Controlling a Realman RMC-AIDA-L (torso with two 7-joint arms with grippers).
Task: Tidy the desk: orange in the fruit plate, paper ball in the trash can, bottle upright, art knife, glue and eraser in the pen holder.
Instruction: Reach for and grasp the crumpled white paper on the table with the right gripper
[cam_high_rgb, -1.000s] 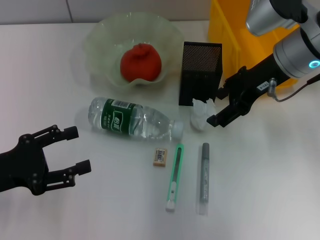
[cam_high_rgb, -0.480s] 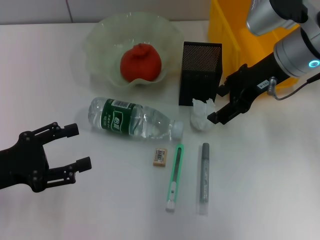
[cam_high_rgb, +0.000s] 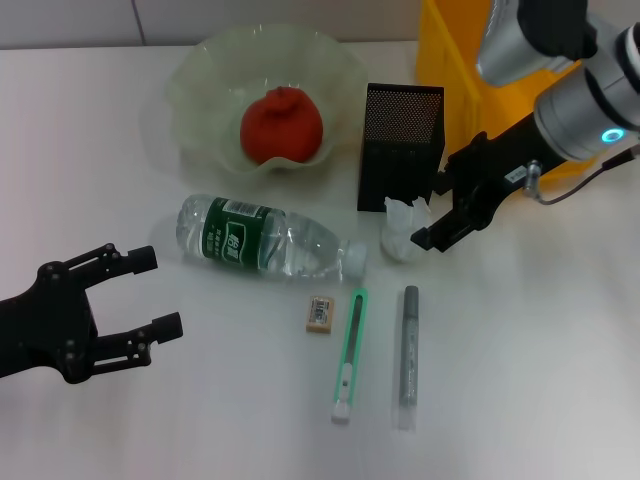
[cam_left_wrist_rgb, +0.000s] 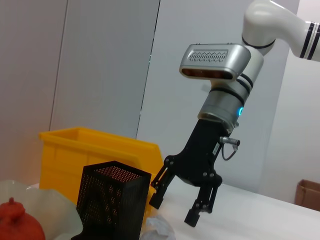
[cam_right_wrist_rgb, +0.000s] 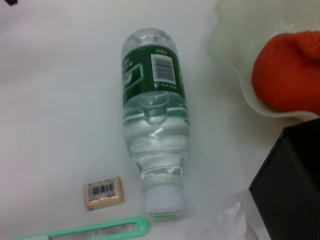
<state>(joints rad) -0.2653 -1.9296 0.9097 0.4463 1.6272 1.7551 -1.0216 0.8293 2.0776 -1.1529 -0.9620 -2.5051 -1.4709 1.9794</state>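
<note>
While the orange (cam_high_rgb: 281, 125) is already sitting in the fruit plate (cam_high_rgb: 205, 70), everything else is waiting. Paper ball (cam_high_rgb: 404, 229) is lying on the desk just beside the pen holder (cam_high_rgb: 400, 145), not in the trash can (cam_high_rgb: 450, 60). Right gripper (cam_high_rgb: 440, 212) is hovering at it w/ fingers spread, nothing held. Bottle (cam_high_rgb: 268, 237) is lying on its side betw. plate and eraser (cam_high_rgb: 319, 312), long axis running roughly left-right, white cap pointing twd the robot's right, near the paper ball. Eraser, art knife (cam_high_rgb: 348, 353) & glue (cam_high_rgb: 408, 345) are lying flat on the desk, both sticks' long axes running near-far. Left gripper (cam_high_rgb: 150, 292) is idling at the near left, fingers apart, empty.
</note>
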